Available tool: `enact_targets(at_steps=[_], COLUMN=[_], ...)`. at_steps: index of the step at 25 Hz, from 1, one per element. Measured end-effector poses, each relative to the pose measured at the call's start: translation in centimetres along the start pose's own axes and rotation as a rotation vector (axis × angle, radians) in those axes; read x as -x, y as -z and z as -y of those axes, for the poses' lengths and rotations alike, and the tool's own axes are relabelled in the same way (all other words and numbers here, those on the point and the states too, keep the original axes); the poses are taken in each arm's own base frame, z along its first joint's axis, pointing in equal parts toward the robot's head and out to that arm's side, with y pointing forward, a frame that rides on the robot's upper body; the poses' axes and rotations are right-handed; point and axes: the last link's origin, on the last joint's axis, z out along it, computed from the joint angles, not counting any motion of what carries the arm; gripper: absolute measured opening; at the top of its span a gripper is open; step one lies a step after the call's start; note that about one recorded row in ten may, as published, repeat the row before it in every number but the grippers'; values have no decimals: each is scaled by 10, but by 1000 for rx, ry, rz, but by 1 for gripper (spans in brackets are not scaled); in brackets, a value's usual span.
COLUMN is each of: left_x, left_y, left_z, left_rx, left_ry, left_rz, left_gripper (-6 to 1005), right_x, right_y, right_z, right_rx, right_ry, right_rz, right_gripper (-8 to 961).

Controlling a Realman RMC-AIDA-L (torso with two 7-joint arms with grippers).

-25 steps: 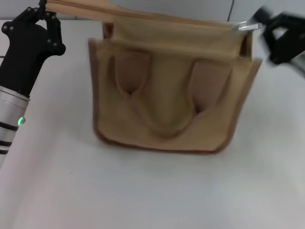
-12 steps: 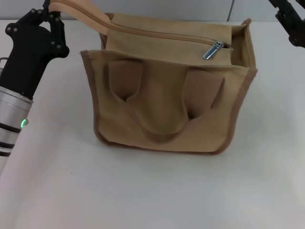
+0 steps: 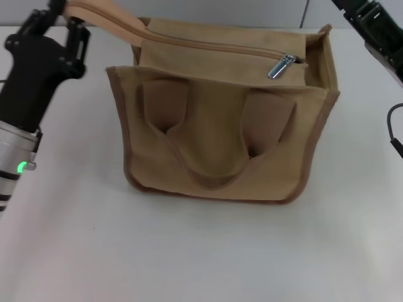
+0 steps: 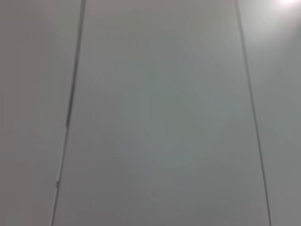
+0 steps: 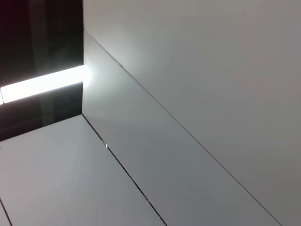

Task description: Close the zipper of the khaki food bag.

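The khaki food bag [image 3: 220, 138] stands on the white table in the middle of the head view, front pockets and loop handles facing me. The zipper [image 3: 214, 46] runs across its top panel, and its silver pull tab [image 3: 281, 66] lies at the right end. My left gripper [image 3: 62, 14] is at the bag's far-left corner, opening to let go of the khaki tape end [image 3: 104, 12] that sticks out from the zipper line. My right gripper [image 3: 368, 22] is raised at the top right, apart from the bag and partly cut off by the frame edge. Both wrist views show mostly pale panels.
The white table [image 3: 201, 251] spreads in front of and beside the bag. A thin dark cable [image 3: 393, 132] loops at the right edge. My left arm's silver forearm [image 3: 16, 157] slants along the left side.
A few seconds ago my right gripper was at the pull tab at the bag's right end. It has let go and drawn away up and to the right. The bag has settled, the tab resting on top.
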Motion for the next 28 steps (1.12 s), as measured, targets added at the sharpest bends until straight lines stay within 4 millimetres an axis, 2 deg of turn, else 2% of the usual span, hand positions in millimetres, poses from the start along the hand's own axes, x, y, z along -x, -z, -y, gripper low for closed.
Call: enact_targets(at_steps=[2, 3, 6, 9, 16, 18, 22, 24, 28], left_x=[-5, -11, -11, -32, -50, -49, -44, -38, -31], left_y=[5, 13, 13, 32, 53, 64, 72, 76, 83], left_z=[9, 20, 20, 39, 42, 37, 27, 17, 4], left_rx=[-34, -77, -77, -47, 78, 196, 323, 440, 564], left_ry=[76, 153, 153, 299, 286, 252, 237, 224, 218], left_rz=[-20, -49, -49, -107, -89, 16, 128, 220, 319], left_gripper=[241, 266, 338, 442, 712, 786, 786, 786, 786], right_x=[-3, -5, -7, -9, -13, -15, -23, -34, -44], right_y=[0, 1, 1, 1, 0, 4, 6, 4, 5], right_z=[0, -1, -1, -2, -5, -10, -16, -22, -27], right_rx=[-4, -8, -10, -11, -1, 15, 57, 144, 237], right_ry=[16, 25, 48, 96, 204, 265, 377, 467, 531], right_rz=[2, 5, 6, 7, 13, 29, -11, -99, -194], right_gripper=[719, 739, 739, 739, 740, 740, 740, 740, 739])
